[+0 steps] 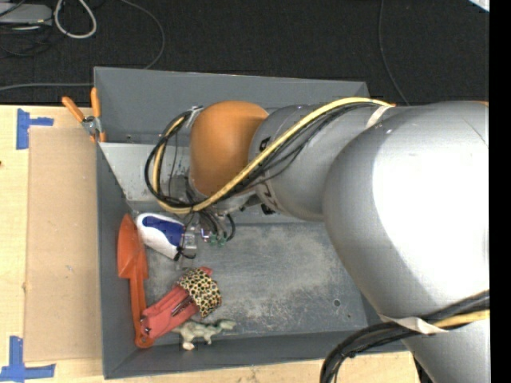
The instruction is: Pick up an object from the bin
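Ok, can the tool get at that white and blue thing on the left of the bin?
Probably yes. The tool sits at the right end of the white and blue thing, and nothing lies on top of it. The orange scoop close beside it on the left might crowd a grasp.

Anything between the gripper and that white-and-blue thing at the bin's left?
Nothing visible. The gripper sits at the right end of the white-and-blue thing. The orange plastic tool lies on its far side. The leopard-print piece lies lower in view, apart.
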Robot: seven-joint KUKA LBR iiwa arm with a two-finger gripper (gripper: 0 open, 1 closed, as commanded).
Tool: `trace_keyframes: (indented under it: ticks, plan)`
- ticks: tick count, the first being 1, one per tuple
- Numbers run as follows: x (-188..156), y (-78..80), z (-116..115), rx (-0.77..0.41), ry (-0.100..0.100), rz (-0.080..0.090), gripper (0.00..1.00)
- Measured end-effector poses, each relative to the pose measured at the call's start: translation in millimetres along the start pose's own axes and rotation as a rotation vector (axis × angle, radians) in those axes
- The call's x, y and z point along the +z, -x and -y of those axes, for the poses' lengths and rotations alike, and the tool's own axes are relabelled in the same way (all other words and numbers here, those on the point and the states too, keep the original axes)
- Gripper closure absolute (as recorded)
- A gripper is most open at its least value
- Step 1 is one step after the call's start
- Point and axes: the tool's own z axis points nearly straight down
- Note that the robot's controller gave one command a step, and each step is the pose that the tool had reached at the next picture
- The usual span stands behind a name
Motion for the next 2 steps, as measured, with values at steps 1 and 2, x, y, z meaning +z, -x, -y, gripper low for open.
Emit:
trace_keyframes:
  ticks: [1, 2]
  plan:
    - [0.6, -6.5, -12.3, 0.428, -0.008, -0.014, 1.00]
    - [0.6, -6.5, -12.3, 0.427, -0.008, -0.014, 1.00]
